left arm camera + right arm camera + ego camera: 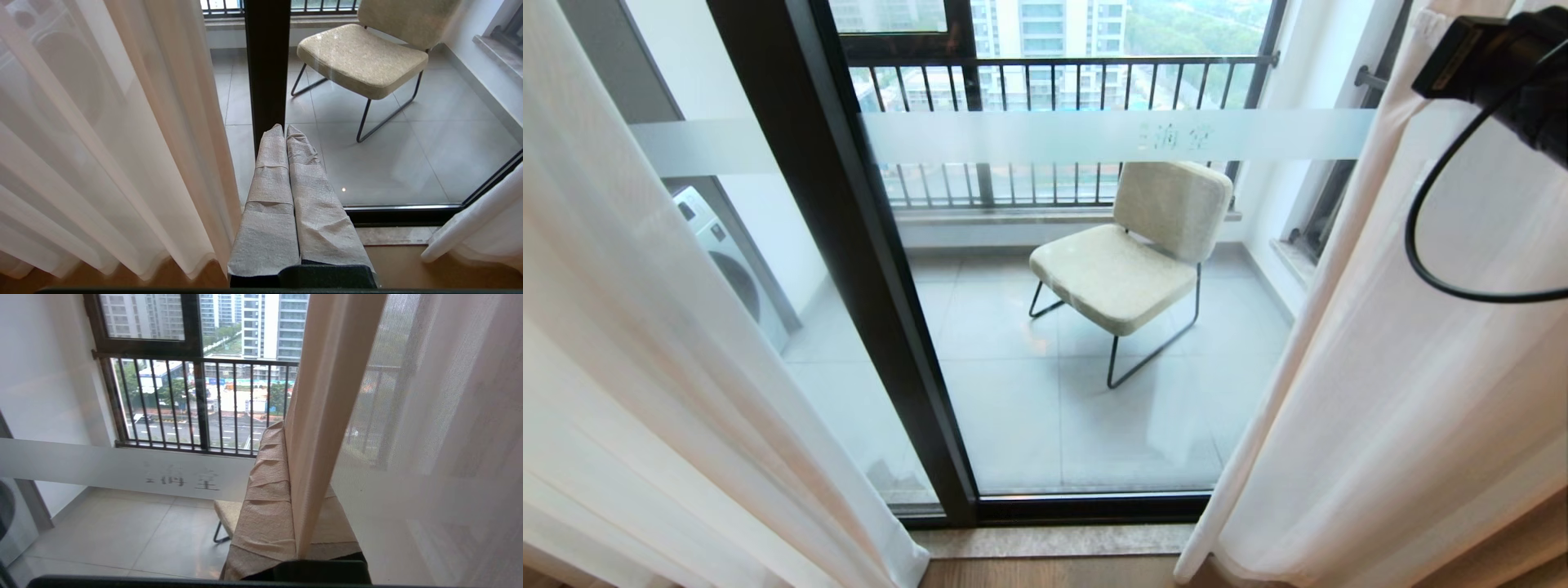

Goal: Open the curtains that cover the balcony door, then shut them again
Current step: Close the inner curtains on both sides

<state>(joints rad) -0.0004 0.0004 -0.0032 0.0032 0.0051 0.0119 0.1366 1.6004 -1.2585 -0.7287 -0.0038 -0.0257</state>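
Across the head view, curtains (645, 343) hang parted at left and right edges, sheer white. Door (849, 269) shows between them: dark frame post left of centre, frosted band (1111, 135) across the glass. Chair (1131, 261) sits beyond on balcony tiles, railing (1054, 73) behind it. Right arm enters at upper right corner with a looping black cable (1429, 237). Right gripper (286, 457), cloth-wrapped, is pinched together on the sheer's edge fold, at railing height in its wrist view. Left gripper (286, 134), fingers pressed together, grips nothing, near the left sheer, pointing at the post.
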